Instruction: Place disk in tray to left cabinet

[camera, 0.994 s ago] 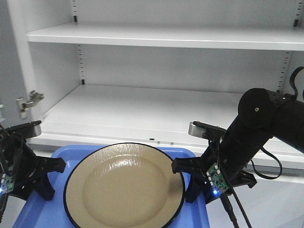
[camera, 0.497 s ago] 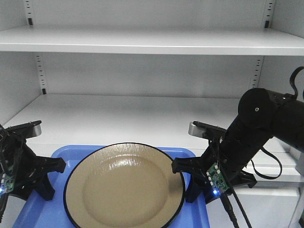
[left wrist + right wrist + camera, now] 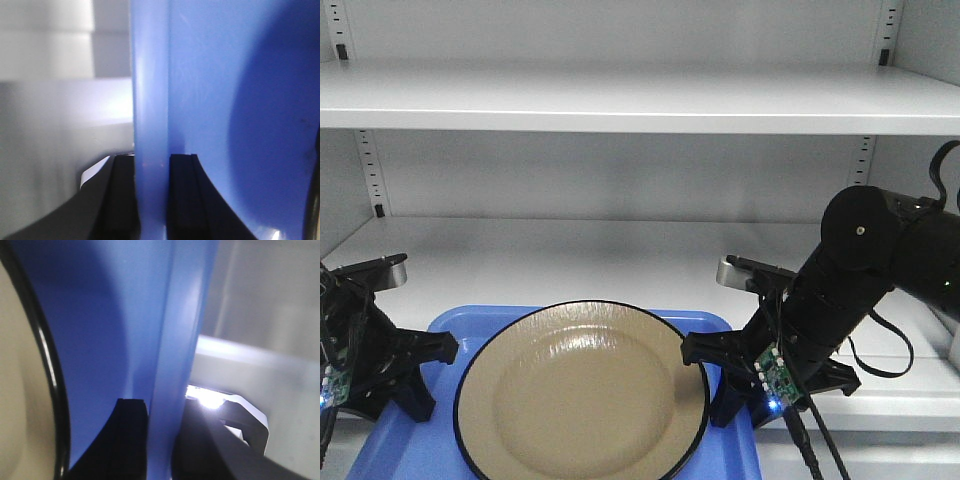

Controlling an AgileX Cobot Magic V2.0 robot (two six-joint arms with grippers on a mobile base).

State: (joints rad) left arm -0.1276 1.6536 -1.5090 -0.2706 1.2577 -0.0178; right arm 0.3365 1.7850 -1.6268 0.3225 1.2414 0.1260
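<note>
- My left end effector (image 3: 420, 365) is clenched on the tray's (image 3: 450, 325) left rim; my right end effector (image 3: 715, 375) is clenched on its right rim.
- The disk (image 3: 582, 390) lies flat in the tray, so loading looks done.
- The tray hangs in front of the cabinet's lower shelf (image 3: 570, 255), not yet on it.
- Left to do: carry it in, set it down, release.
</note>
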